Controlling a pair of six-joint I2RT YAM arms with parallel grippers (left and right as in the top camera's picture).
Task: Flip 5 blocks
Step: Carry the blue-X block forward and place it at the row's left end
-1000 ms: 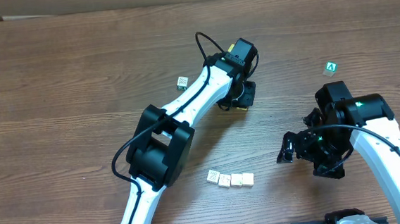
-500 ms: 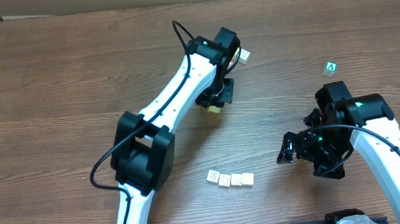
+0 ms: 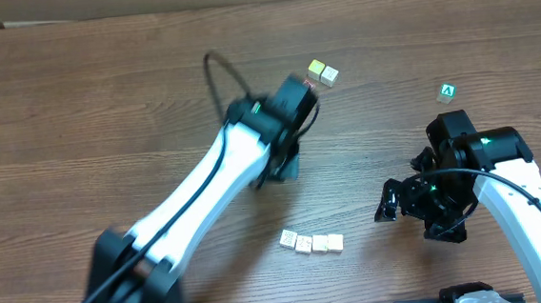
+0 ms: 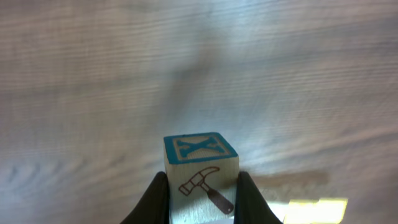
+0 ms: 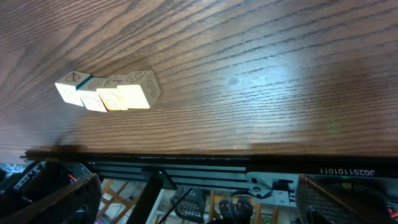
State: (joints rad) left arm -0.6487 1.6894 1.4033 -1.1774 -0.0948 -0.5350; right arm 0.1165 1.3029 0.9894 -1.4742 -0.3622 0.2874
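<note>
Overhead: the left gripper (image 3: pixel 281 165), blurred, hangs mid-frame above the table (image 3: pixel 76 108). A row (image 3: pixel 311 243) of four blocks lies lower centre and a pair (image 3: pixel 321 71) near the top. The right gripper (image 3: pixel 390 201), at right, is spread and empty.

Left wrist: the fingers (image 4: pixel 155 198) clamp a block (image 4: pixel 200 163) — blue X up, hammer facing the camera. To flip it well, set it flat on another face beside the row, then release.

Right wrist: the row sits upper left — no containers anywhere.
</note>
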